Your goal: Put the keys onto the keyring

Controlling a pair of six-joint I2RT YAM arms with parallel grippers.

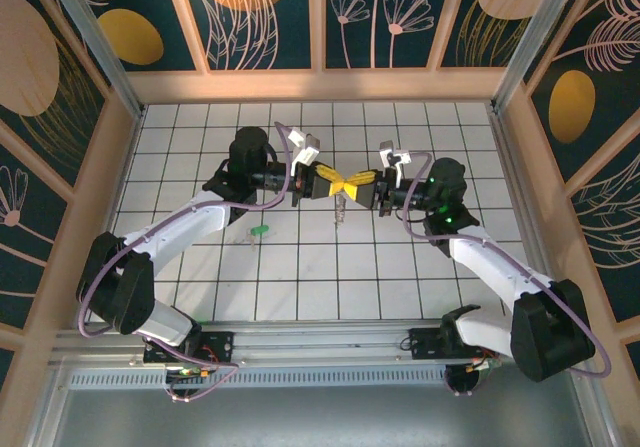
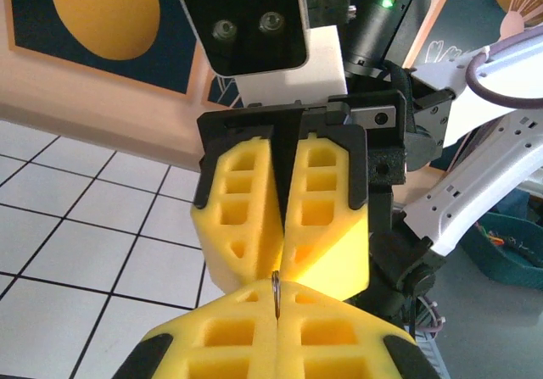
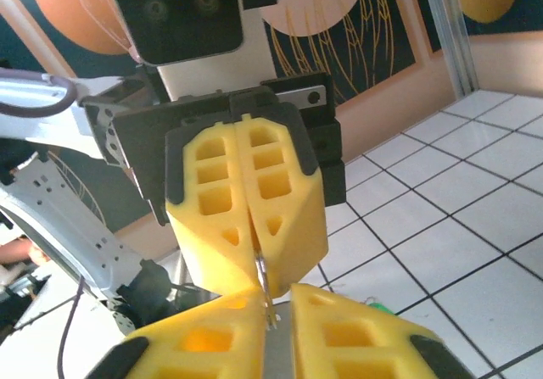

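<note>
My two grippers meet tip to tip above the middle of the floor. The left gripper point(image 1: 333, 180) point(image 2: 277, 311) is shut on the keyring point(image 2: 276, 287), a thin silvery wire seen edge-on between its yellow fingertips. The right gripper point(image 1: 358, 182) point(image 3: 277, 307) faces it, closed in on the same keyring point(image 3: 264, 279). The wire lies against its left finger and a narrow slit shows beside it. A small silvery cluster point(image 1: 340, 211) shows just below the two grippers; I cannot tell whether it hangs or lies on the tiles. A green-headed key point(image 1: 258, 231) point(image 3: 374, 309) lies on the floor to the left.
White tiled floor point(image 1: 300, 277) inside wooden walls point(image 1: 320, 85) with painted panels. The left arm point(image 1: 190, 222) curves in from the lower left and the right arm point(image 1: 490, 262) from the lower right. Their bases sit on the metal rail point(image 1: 330, 352) at the near edge.
</note>
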